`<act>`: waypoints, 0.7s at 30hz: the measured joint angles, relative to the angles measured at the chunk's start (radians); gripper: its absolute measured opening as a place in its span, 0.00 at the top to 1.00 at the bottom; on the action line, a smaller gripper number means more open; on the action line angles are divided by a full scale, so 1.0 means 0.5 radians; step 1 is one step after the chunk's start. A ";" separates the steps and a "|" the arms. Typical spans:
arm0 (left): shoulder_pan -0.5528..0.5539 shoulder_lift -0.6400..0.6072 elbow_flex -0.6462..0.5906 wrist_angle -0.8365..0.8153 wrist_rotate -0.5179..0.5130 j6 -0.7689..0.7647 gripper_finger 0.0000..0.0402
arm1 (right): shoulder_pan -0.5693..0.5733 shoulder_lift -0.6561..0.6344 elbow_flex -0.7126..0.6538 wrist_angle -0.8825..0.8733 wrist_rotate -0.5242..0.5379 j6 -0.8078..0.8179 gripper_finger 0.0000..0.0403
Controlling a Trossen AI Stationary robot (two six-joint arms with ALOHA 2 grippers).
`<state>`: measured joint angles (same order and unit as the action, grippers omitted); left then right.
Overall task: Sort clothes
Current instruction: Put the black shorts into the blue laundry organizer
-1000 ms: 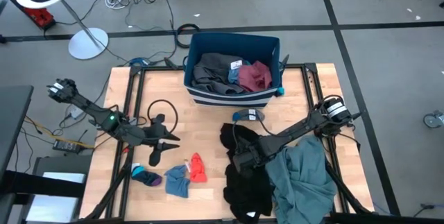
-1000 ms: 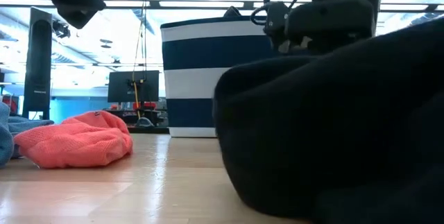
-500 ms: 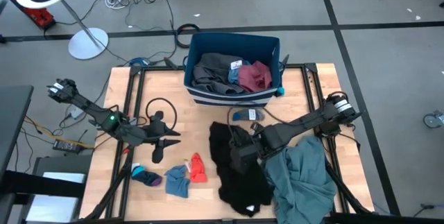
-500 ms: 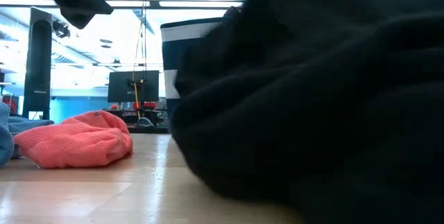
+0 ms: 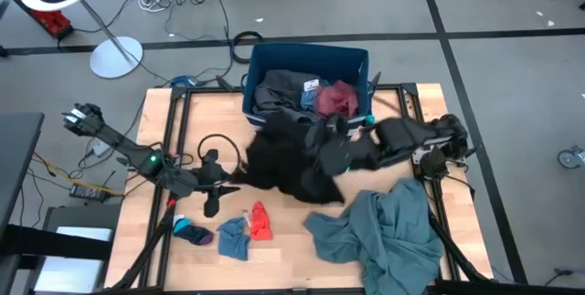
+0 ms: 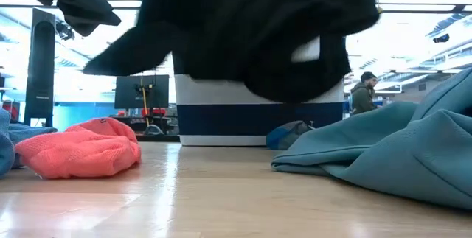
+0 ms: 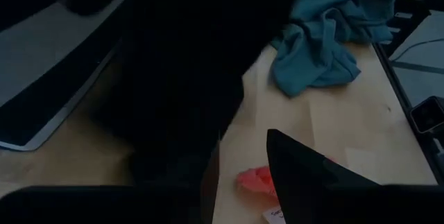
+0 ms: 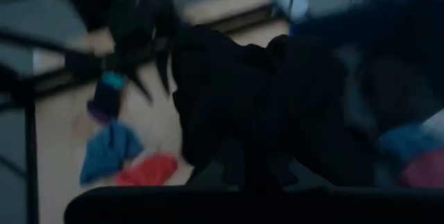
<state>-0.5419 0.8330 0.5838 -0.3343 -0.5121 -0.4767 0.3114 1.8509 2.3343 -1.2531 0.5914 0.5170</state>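
1. I see my right gripper (image 5: 331,149) pinching the black garment (image 5: 288,160), lifted clear of the table beside the bin (image 5: 306,121).
2. My left gripper (image 5: 212,188) waits, fingers spread.
3. Teal garment (image 5: 393,236) and small pieces (image 5: 247,226) remain unsorted, I judge.

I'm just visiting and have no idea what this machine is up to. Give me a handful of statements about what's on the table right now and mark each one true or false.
1. The right gripper holds a black garment up off the table. True.
2. The teal-grey garment is inside the bin. False: it lies on the table, near the right arm.
3. The navy bin already holds clothes. True: a grey and a maroon piece show in it.
4. The left gripper grips the small red piece. False: it hangs beside the black garment; the red piece lies apart on the table.
5. The table has nothing small on it. False: small blue pieces lie beside the red one.
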 joint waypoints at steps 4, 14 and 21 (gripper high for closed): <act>0.001 -0.001 0.000 0.001 -0.001 0.000 0.69 | -0.108 -0.088 0.004 0.241 0.036 -0.235 1.00; 0.001 -0.001 0.000 0.001 0.000 0.000 0.69 | -0.397 -0.207 0.002 0.817 0.027 -0.880 1.00; 0.001 -0.001 0.000 0.003 -0.004 -0.001 0.69 | -0.570 -0.209 0.002 1.219 0.024 -1.181 0.99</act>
<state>-0.5415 0.8326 0.5838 -0.3328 -0.5142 -0.4770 0.0264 1.7466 2.3356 -0.6437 0.6035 -0.0735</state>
